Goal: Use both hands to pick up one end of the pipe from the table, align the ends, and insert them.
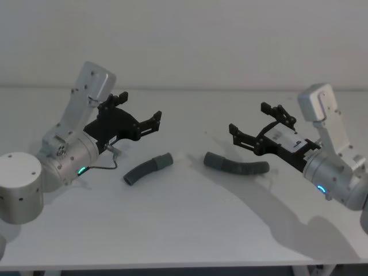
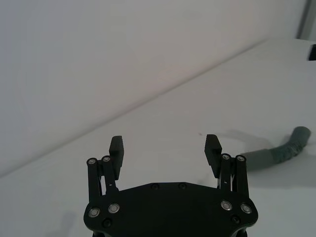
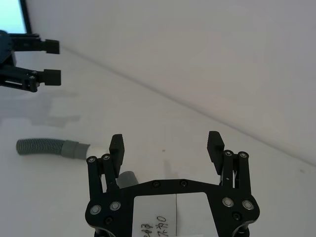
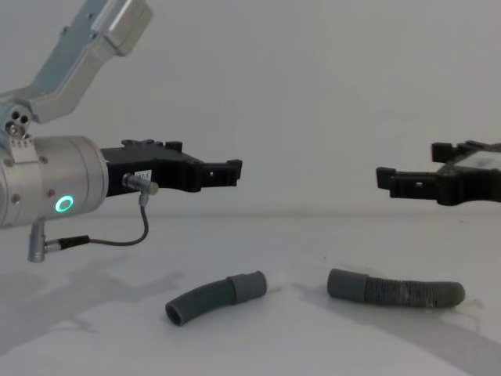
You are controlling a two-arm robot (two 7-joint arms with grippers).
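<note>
pipe: two dark grey ribbed hose pieces lying apart on the table [image 1: 190,230], about midway between its near and far edges.
short piece [image 1: 145,171]: curved, lying flat left of the table's middle.
short piece's cuff [image 1: 164,161]: smooth, at that piece's right end.
longer piece [image 1: 241,167]: lying flat right of the table's middle.
longer piece's cuff [image 1: 214,159]: smooth, at that piece's left end.
cuffs together: turned toward each other, not touching, with a bare strip of table between them.
left gripper [image 1: 140,107]: raised in the air over the short piece's side of the table, fingers spread wide, holding nothing.
right gripper [image 1: 249,118]: raised in the air over the longer piece, fingers spread wide, holding nothing.
grippers together: pointing toward each other at about the same height in the chest view, well apart.
green ring [image 4: 63,205]: glowing on the left wrist.
</note>
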